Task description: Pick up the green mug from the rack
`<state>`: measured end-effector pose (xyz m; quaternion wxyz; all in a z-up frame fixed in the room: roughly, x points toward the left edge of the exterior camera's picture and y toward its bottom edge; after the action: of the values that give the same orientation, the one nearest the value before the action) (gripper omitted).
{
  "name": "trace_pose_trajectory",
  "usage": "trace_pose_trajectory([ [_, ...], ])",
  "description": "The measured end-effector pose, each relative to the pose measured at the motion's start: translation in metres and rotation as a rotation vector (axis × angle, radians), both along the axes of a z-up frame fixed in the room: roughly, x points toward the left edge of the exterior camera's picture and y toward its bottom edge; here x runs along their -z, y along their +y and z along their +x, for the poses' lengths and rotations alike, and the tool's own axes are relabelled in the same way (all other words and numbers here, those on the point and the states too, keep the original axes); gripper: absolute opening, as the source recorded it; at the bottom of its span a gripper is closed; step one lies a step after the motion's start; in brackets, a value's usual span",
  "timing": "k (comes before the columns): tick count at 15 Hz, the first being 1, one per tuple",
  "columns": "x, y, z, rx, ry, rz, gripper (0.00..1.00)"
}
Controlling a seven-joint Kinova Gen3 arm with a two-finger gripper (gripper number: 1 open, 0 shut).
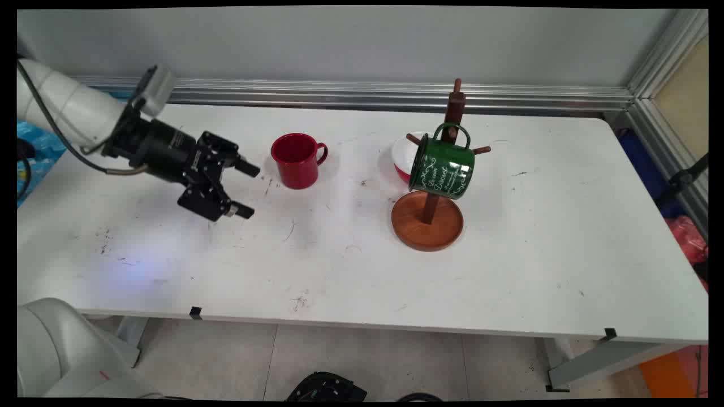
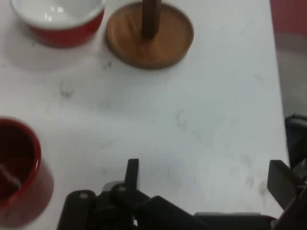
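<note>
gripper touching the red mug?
Apart. Main view shows bare table between the open gripper and the red mug; hand view agrees.

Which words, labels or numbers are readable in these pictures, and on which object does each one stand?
"Discover": white script on the green mug that hangs on the wooden mug stand; this reading is uncertain.
Smaller white lettering around that word on the same mug: too small to read.
Red mug, red and white bowl, gripper, table: no text visible.
</note>
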<state>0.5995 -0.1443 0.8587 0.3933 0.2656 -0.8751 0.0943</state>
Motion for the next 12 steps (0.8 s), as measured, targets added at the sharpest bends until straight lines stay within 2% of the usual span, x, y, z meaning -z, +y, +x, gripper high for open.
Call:
trace_pose_trajectory([
  [5, -0.033, -0.008, -0.022, -0.006, 0.092, -0.012, 1.0],
  [12, -0.057, -0.027, -0.062, -0.013, 0.206, 0.002, 1.0],
])
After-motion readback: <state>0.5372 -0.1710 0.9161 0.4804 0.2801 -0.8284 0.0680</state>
